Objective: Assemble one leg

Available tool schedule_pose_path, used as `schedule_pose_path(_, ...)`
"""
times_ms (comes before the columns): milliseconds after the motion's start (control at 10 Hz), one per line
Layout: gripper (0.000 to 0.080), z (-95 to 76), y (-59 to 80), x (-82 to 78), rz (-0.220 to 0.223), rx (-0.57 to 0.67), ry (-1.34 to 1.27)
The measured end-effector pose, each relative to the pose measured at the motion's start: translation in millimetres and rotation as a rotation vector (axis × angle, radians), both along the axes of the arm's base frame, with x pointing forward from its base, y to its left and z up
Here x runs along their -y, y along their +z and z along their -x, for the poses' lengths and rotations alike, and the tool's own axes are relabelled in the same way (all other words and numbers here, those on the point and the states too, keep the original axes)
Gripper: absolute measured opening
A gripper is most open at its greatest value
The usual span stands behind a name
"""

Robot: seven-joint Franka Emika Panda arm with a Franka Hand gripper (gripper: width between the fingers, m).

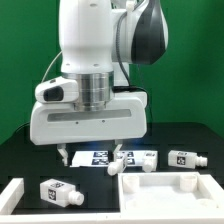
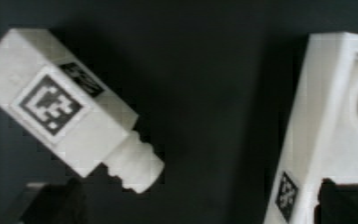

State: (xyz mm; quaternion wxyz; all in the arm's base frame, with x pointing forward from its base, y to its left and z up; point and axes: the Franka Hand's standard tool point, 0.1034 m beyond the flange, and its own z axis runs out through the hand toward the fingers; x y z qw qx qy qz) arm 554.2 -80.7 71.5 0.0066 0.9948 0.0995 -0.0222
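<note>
In the wrist view a white leg (image 2: 60,100) with a square tag lies on the black table, its narrower stub end (image 2: 137,172) pointing toward my fingers. My gripper (image 2: 197,208) is open and empty, with the dark fingertips (image 2: 51,203) spread wide; the stub end lies just ahead of one of them. The white tabletop piece (image 2: 332,110) lies next to the other fingertip. In the exterior view my gripper (image 1: 92,160) hangs low over the table behind the tabletop piece (image 1: 170,196). Legs lie at the front left (image 1: 60,192), in the middle (image 1: 138,160) and at the right (image 1: 185,158).
The marker board (image 1: 100,156) lies under the gripper at the back. A white block (image 1: 10,196) sits at the exterior view's left edge. A green wall stands behind the black table.
</note>
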Motion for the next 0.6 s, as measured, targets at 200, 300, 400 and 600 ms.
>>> schedule_pose_path(200,0.0648,0.0,-0.9,1.5,0.003,0.011,0.011)
schedule_pose_path(300,0.0648,0.0,-1.1,1.3,0.003,0.011,0.012)
schedule_pose_path(400,0.0648,1.1,-0.9,-1.0,0.003,0.015,0.008)
schedule_pose_path(600,0.0648,36.5,0.8,-28.8,-0.004,0.020,-0.073)
